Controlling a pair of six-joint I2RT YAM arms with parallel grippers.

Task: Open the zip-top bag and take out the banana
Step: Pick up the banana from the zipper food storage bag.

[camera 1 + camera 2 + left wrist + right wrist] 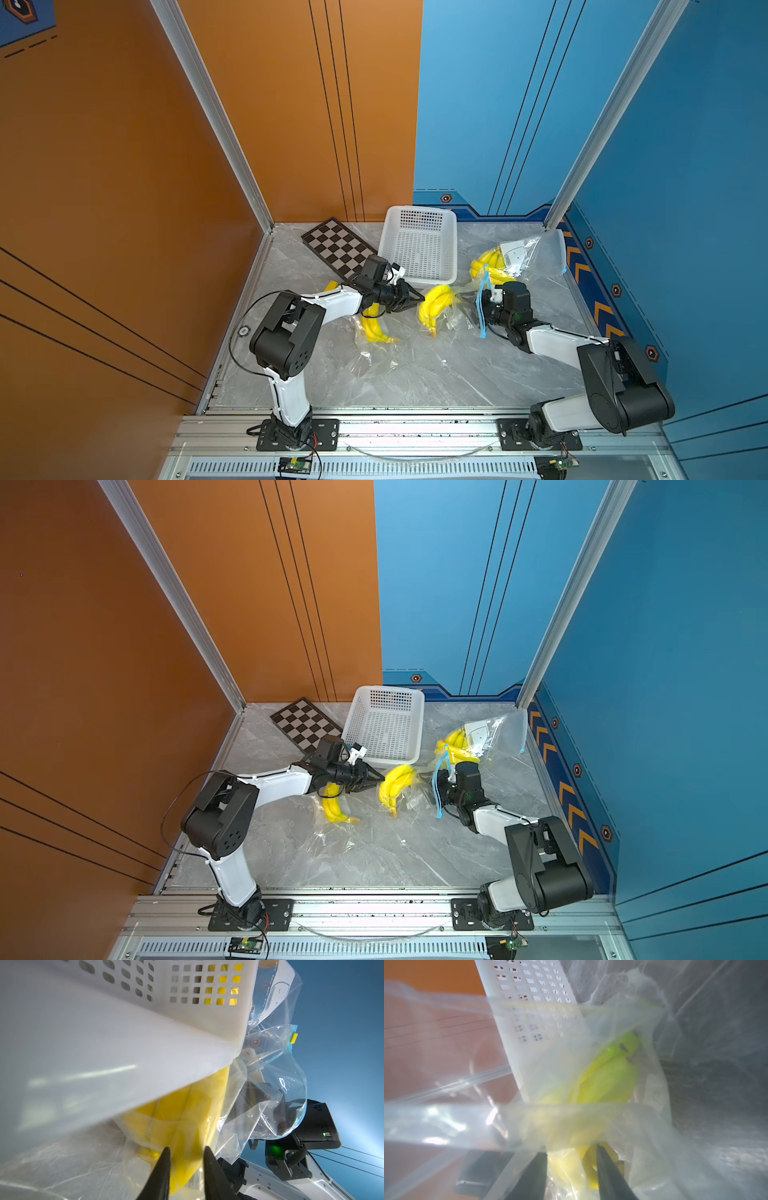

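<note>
The worktop is surfaced in grey marble-patterned stone with pale veins. It is enclosed at the back and left by an orange wall marked with thin black lines, and at the back and right by a blue wall. Aluminium posts are set at the far corners. Orange chevrons are printed along the right edge. An aluminium rail is fixed along the near edge.

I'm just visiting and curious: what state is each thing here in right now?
Middle zip-top bag: open, mouth draped around right gripper.
Middle banana bunch: inside that bag.
White basket: empty.
Chessboard: lying flat.
Left gripper: jaws slightly apart, grip unclear.
Right gripper: jaws apart, grip unclear.
</note>
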